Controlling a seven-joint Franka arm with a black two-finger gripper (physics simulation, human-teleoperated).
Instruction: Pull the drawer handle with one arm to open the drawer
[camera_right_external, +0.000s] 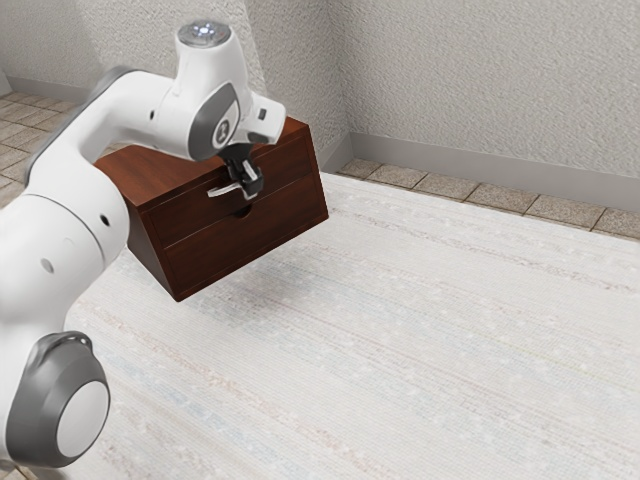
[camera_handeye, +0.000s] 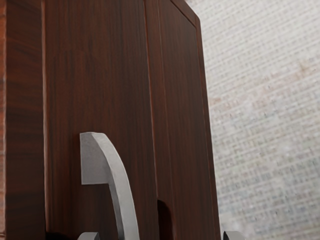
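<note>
Drawer handle (camera_handeye: 100, 160) between spread claw (camera_right_external: 244, 188) tips

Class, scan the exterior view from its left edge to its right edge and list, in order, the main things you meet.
Arm's grey joint cap → wooden drawer cabinet → tile strip beneath the far wall. The pincer and handle overlap the cabinet, so both are left out.
</note>
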